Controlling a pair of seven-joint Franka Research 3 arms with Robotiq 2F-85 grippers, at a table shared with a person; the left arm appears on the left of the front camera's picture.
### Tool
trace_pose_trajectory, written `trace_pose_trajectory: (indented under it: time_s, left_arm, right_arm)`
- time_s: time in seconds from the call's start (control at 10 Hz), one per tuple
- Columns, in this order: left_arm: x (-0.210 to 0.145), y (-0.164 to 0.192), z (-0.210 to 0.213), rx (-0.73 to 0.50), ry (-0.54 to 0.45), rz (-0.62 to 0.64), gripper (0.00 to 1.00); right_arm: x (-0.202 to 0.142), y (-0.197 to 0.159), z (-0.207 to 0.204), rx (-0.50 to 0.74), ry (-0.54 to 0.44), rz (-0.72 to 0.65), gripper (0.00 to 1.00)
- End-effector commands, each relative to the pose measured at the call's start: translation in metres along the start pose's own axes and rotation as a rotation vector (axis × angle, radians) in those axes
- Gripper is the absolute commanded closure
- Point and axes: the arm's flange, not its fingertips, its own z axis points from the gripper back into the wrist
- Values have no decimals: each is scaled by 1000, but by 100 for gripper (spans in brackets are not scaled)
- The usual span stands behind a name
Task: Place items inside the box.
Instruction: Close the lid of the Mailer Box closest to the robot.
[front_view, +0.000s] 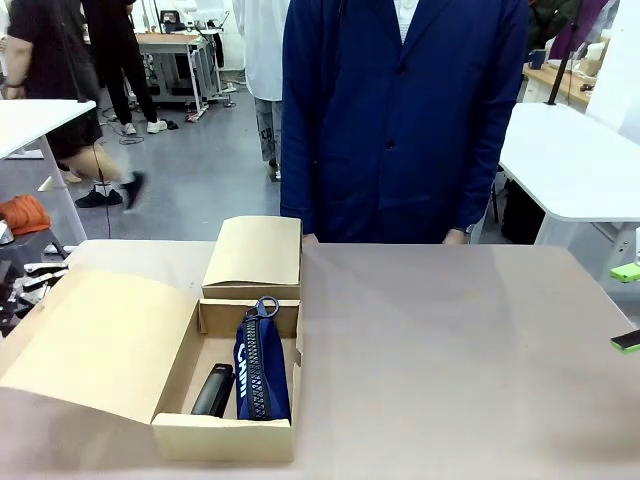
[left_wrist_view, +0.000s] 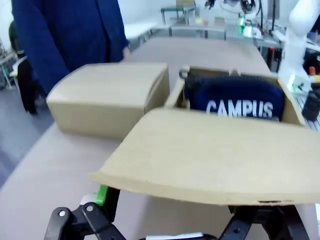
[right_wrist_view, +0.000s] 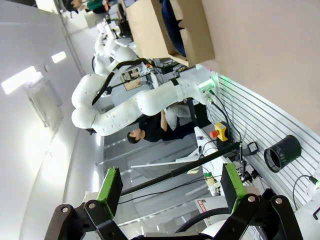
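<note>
The tan cardboard box (front_view: 225, 436) lies at the table's front left. It is open, with the flap lid (front_view: 95, 345) folded out to the left. Inside stand a navy "CAMPUS" pouch (front_view: 262, 370) and, left of it, a black stapler (front_view: 213, 390). A separate box behind has its lid (front_view: 255, 255) shut. In the left wrist view the open flap (left_wrist_view: 210, 155) hangs just above my left gripper (left_wrist_view: 175, 222), which is open and empty, and the pouch (left_wrist_view: 240, 102) sits beyond. My right gripper (right_wrist_view: 170, 192) is open and empty, its green pads (front_view: 627, 340) at the table's right edge.
A person in a navy coat (front_view: 400, 120) stands at the far side, both hands (front_view: 455, 237) at the table edge. The bare brown table (front_view: 460, 350) stretches right of the box. In the rolled right wrist view, the white left arm (right_wrist_view: 140, 105) shows near the box (right_wrist_view: 195, 35).
</note>
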Motion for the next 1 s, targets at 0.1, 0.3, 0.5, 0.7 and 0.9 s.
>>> trace_pose_trajectory:
  time_s: [0.1, 0.3, 0.5, 0.7, 0.9]
  left_arm:
    - [53, -59, -40, -56, -116, -162, 0]
    - [85, -80, -89, -191, -134, -241, 0]
    - [87, -110, -155, -319, -66, -248, 0]
    - [72, -138, -195, -374, 7, -264, 0]
    - [60, -160, -215, -417, 74, -302, 0]
  right_arm:
    - [0, 6, 3, 8, -8, -9, 0]
    - [0, 6, 3, 8, -8, -9, 0]
    - [0, 6, 3, 8, -8, -9, 0]
    - [0, 6, 3, 8, -8, -9, 0]
    - [0, 6, 3, 8, -8, -9, 0]
